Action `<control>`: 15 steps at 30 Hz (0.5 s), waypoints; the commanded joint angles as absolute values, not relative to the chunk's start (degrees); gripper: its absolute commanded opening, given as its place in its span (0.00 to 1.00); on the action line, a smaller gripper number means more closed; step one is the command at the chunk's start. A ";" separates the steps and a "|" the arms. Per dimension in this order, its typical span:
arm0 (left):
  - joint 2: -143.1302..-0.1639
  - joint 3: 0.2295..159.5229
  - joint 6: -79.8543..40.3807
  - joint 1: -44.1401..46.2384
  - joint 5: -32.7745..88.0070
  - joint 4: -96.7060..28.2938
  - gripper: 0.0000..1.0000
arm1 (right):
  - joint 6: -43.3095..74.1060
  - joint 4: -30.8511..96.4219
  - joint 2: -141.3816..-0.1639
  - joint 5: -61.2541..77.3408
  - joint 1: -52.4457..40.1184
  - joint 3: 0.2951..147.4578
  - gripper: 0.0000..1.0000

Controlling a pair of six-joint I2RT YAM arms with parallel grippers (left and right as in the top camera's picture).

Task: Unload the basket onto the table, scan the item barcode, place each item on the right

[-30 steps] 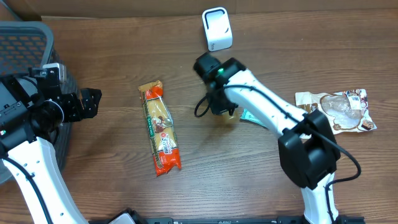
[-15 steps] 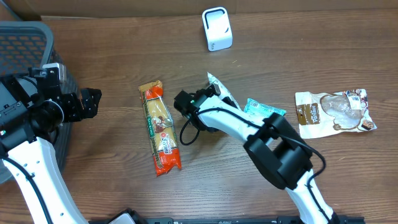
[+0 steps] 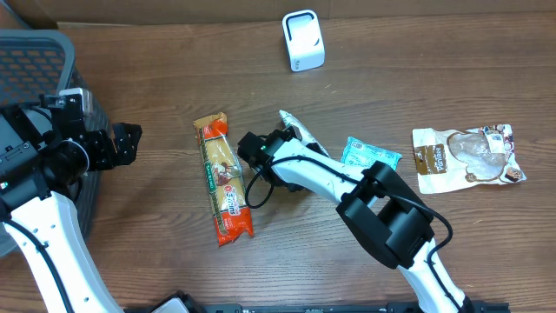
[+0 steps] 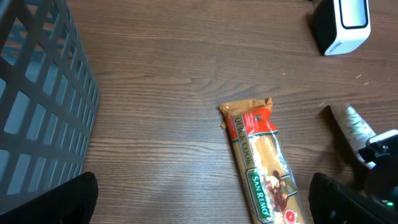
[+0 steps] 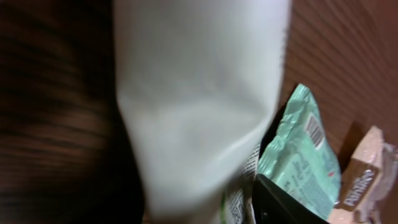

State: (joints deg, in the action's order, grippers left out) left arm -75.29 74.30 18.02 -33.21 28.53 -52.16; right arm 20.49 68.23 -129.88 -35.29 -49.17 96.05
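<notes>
A white, crinkled foil packet (image 3: 298, 133) is lying slanted just above the middle of the overhead frame, below the small white box-shaped barcode scanner (image 3: 302, 41) that is standing at the top centre, and well apart from it. The right gripper (image 3: 276, 143) is sitting right against the packet's lower left edge. In the right wrist view the packet is filling most of the frame as a pale blur, with one dark finger (image 5: 283, 205) showing at the bottom. Whether the jaws are clamping the packet or merely standing around it cannot be told from these views.

The left gripper (image 3: 130, 143) is hovering at the left of the overhead frame, beside the grey plastic mesh basket (image 3: 35, 52) in the upper left corner. Its jaws are standing wide apart with nothing between them. In the left wrist view its two black fingertips (image 4: 68, 202) are showing at the bottom corners.

A long orange and yellow pasta packet (image 3: 223, 178) is lying lengthwise on the brown wooden table (image 3: 156, 78), left of centre, between the two grippers. A small teal wrapper (image 3: 372, 155) is lying right of centre, near the white packet's right end. A beige snack bag with a clear window (image 3: 469, 156) is resting at the right edge.
</notes>
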 commanded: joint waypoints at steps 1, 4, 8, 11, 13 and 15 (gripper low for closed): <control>-75.35 74.26 18.87 -33.34 29.43 -52.05 1.00 | 20.82 67.59 -129.56 -26.39 -49.56 96.42 0.57; -75.35 74.26 18.87 -33.34 29.43 -52.07 0.99 | 20.82 67.61 -129.56 -25.87 -49.56 97.41 0.53; -75.35 74.26 18.87 -33.34 29.43 -52.05 0.99 | 20.84 68.66 -129.19 -25.39 -49.54 100.99 0.47; -75.35 74.26 18.87 -33.34 29.43 -52.07 1.00 | 20.82 70.02 -127.13 -25.39 -48.29 106.63 0.46; -75.35 74.26 18.87 -33.34 29.43 -52.07 1.00 | 20.80 70.11 -125.60 -25.32 -46.76 109.16 0.48; -75.35 74.26 18.87 -33.36 29.43 -52.07 1.00 | 19.46 70.19 -124.14 -23.57 -44.60 111.42 0.51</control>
